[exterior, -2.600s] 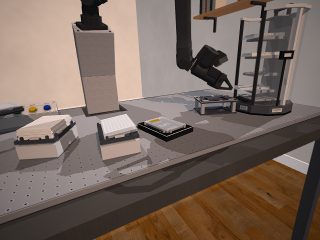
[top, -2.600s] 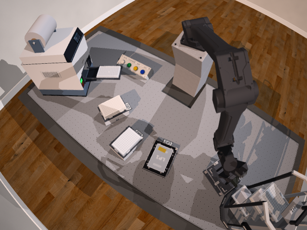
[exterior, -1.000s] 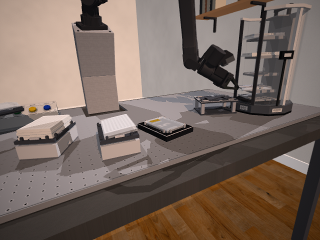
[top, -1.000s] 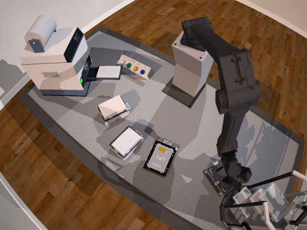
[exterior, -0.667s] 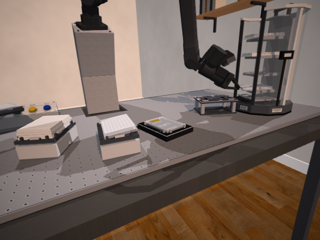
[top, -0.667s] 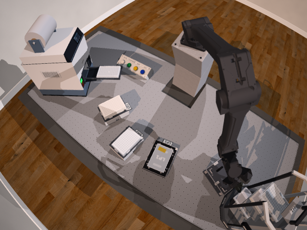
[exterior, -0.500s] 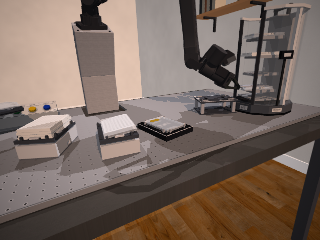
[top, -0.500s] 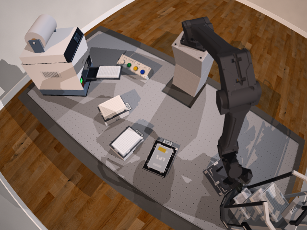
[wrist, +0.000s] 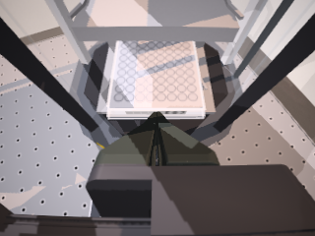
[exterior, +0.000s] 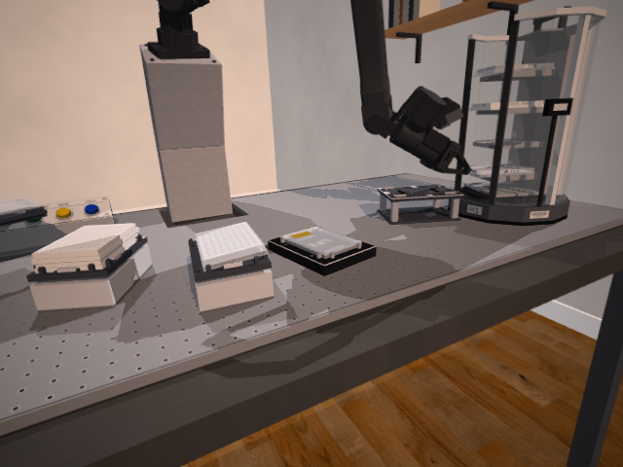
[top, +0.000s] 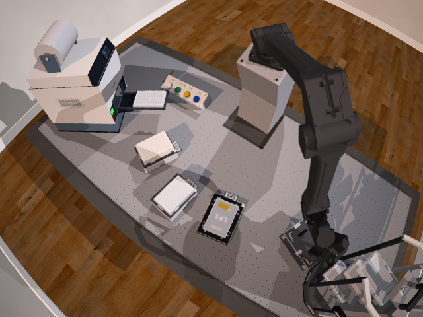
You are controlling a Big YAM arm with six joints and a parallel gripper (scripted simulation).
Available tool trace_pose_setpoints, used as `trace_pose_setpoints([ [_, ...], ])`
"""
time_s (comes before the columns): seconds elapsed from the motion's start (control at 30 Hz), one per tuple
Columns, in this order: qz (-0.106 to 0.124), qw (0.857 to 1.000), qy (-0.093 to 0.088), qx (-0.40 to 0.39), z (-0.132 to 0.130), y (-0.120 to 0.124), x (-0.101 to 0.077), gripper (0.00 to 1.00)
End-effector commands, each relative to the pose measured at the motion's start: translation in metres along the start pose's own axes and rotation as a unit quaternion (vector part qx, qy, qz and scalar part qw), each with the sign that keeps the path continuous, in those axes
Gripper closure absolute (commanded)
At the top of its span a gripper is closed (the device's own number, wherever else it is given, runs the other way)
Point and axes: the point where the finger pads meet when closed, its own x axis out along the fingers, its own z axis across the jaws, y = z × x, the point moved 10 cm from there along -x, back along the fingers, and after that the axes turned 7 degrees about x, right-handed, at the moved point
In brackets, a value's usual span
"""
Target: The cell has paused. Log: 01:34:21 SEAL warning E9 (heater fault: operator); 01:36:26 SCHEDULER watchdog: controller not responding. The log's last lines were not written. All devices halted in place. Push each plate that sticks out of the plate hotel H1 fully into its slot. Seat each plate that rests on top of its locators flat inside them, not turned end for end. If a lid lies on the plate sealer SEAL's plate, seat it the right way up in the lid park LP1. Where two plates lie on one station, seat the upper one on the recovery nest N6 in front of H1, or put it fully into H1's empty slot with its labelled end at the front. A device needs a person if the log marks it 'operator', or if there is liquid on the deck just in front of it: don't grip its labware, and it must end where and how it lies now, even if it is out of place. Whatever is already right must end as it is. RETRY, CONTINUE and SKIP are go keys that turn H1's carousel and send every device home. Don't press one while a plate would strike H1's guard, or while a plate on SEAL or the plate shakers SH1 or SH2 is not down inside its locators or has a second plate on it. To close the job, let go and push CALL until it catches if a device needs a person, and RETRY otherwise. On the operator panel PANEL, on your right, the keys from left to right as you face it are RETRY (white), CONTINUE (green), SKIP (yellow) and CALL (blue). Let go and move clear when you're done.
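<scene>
My gripper [top: 327,258] [exterior: 465,169] [wrist: 157,118] is shut and empty. Its tips are at the front edge of a clear well plate [wrist: 157,74] [exterior: 502,172] in a low slot of the plate hotel H1 [exterior: 504,100] [top: 340,279]. It hangs just over the far end of the empty recovery nest N6 [top: 293,238] [exterior: 420,191]. A lid [top: 221,217] [exterior: 321,242] lies in the lid park LP1 [exterior: 327,264]. One shaker carries a thick beige stack that looks like two plates [top: 155,147] [exterior: 85,246]. The other shaker carries one white plate [top: 174,195] [exterior: 229,243].
The sealer SEAL [top: 75,88] stands at the back left with a white plate [top: 149,98] on its drawer. The panel PANEL [top: 186,91] [exterior: 78,209] is beside it. The arm's pedestal [top: 263,98] [exterior: 188,135] stands mid-table. H1's black guard bars flank my gripper.
</scene>
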Motion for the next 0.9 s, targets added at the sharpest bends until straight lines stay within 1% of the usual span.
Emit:
trace_pose_setpoints([
  [0.0,-0.001,1.000,-0.006,0.003,0.008,-0.002,0.009,1.00],
  [0.07,-0.001,1.000,-0.006,0.003,0.008,-0.002,0.009,1.00],
  [0.1,-0.004,1.000,-0.003,0.003,0.004,-0.004,0.009,1.00],
  [0.27,-0.002,1.000,-0.006,0.003,0.008,-0.005,0.012,1.00],
  [0.47,-0.001,1.000,-0.004,0.004,0.006,-0.004,0.014,1.00],
  [0.57,-0.005,1.000,-0.006,0.002,0.008,-0.011,0.016,1.00],
  [0.67,-0.008,1.000,-0.005,0.001,0.008,-0.011,0.016,1.00],
  [0.73,-0.003,1.000,-0.008,0.002,0.010,-0.009,0.017,1.00],
  [0.87,0.000,1.000,-0.009,0.002,0.012,-0.007,0.019,1.00],
])
